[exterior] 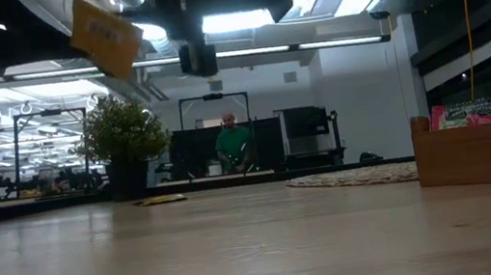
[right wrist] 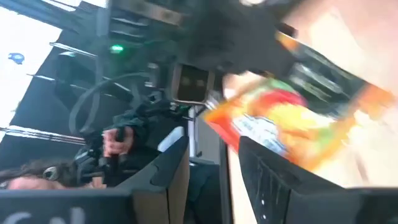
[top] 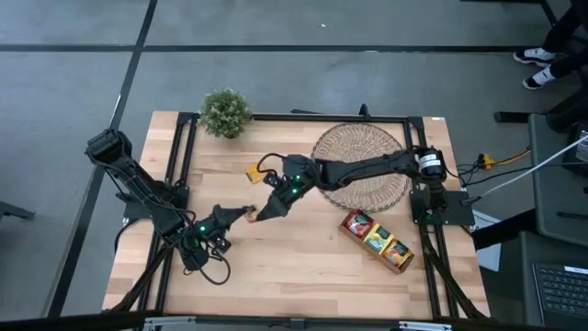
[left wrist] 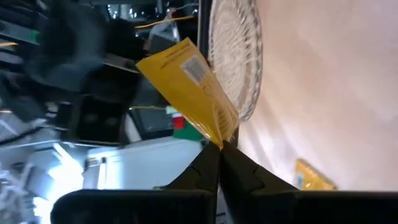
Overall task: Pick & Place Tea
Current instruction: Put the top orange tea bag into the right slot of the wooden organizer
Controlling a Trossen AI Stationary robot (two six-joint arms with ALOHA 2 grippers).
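Handover step judged in hand. Yellow sachet (left wrist: 189,87) is pinched by the closed left gripper (top: 246,213), near the woven mat (top: 360,165). Right gripper (top: 262,213), jaws apart, is placed beside it; closing on the sachet is called for next.

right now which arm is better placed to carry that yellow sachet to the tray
Right, probably: the left gripper pinches the yellow sachet by a corner, the right gripper is open at it, and the tray lies on the right arm's side.
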